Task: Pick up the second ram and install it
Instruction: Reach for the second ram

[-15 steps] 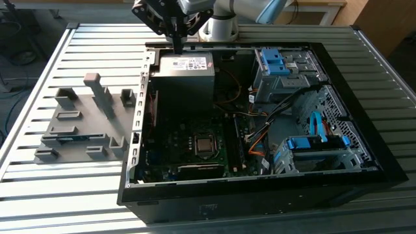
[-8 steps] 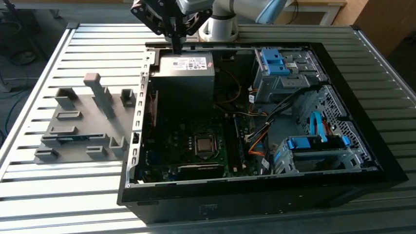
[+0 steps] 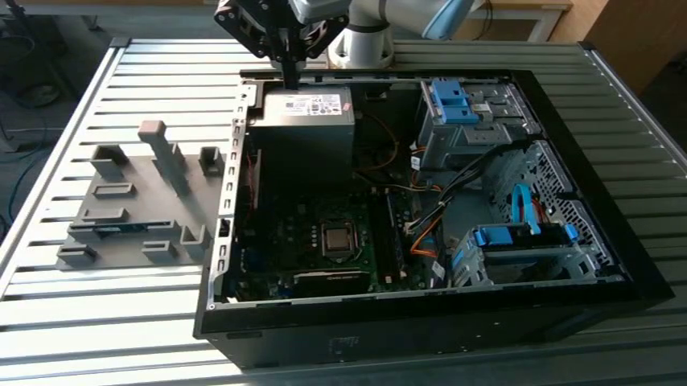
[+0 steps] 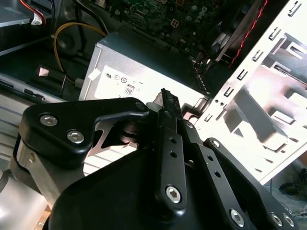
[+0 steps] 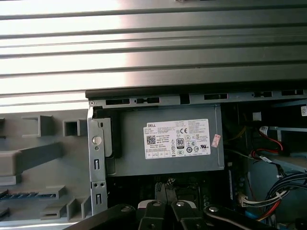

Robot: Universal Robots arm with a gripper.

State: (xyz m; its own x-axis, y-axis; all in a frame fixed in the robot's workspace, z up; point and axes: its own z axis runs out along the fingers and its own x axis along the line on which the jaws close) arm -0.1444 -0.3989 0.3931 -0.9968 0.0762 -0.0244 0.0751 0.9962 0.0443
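Second ram [image 3: 116,228] lies in a slot of the grey holder tray [image 3: 161,173], well apart from the claw [image 3: 288,74]. In both wrist views the claw's fingers [image 5: 160,194] are pressed together with nothing visible between them. The claw hangs above the far edge of the labelled power supply [image 3: 306,104], inside the open black computer case [image 3: 429,326]. Tray and case sit side by side on a slatted metal table [image 3: 86,322], the tray on the exterior view's left. Beyond the table stand wooden panels [image 3: 633,32] and a grey floor [image 3: 43,48] with dark cables.
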